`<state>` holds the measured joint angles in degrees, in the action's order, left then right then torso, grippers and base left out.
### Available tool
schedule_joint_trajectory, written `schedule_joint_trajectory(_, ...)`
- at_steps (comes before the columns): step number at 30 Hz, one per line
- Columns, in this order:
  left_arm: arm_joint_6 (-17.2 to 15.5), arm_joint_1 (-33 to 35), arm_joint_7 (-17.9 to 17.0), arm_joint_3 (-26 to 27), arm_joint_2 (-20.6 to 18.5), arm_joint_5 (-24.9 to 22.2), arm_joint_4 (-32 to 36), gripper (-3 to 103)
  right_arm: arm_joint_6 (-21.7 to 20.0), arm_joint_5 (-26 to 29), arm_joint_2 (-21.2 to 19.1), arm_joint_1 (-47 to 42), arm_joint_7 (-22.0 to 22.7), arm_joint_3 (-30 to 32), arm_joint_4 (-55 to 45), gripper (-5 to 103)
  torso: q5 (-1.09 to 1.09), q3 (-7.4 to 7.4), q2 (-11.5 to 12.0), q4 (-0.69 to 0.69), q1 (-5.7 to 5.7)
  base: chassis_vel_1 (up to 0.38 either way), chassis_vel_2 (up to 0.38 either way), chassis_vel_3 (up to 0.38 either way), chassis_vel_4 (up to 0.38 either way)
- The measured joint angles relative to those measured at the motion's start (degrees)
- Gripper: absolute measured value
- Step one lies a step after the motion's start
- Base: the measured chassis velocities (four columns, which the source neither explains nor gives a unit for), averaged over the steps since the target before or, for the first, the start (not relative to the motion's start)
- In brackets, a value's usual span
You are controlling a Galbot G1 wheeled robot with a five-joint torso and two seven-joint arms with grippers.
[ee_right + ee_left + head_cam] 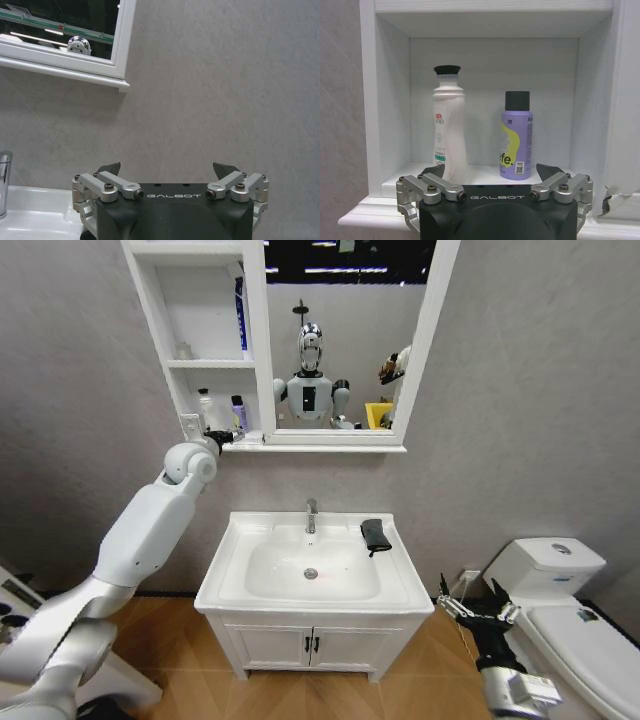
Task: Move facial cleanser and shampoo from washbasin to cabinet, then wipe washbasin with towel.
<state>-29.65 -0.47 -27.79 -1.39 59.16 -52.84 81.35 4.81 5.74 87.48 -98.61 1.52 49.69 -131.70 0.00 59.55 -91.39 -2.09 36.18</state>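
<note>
The facial cleanser and shampoo stand side by side in the bottom compartment of the cabinet. They are a white bottle with a black cap and a purple bottle with a dark cap. My left gripper hovers open just in front of that compartment, holding nothing. The dark towel lies on the right rear rim of the washbasin. My right gripper hangs open and empty, low to the right of the washbasin, facing the grey wall.
A chrome faucet stands at the back of the bowl. The white-framed mirror adjoins the cabinet. A blue tube stands in an upper compartment. The vanity doors are below and a toilet is at the right.
</note>
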Motion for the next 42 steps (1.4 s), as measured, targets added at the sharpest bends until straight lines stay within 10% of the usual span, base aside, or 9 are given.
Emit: schedule_joint_trajectory(42, -0.2, 1.0, 0.1, -0.5, 0.4, 1.9, 1.8, 100, 1.4, 0.2, 0.6, -0.4, 0.0, 0.3, 1.0, 100, 0.0, 0.0, 0.0, 0.0, 0.0, 0.0, 0.0, 0.0, 0.0)
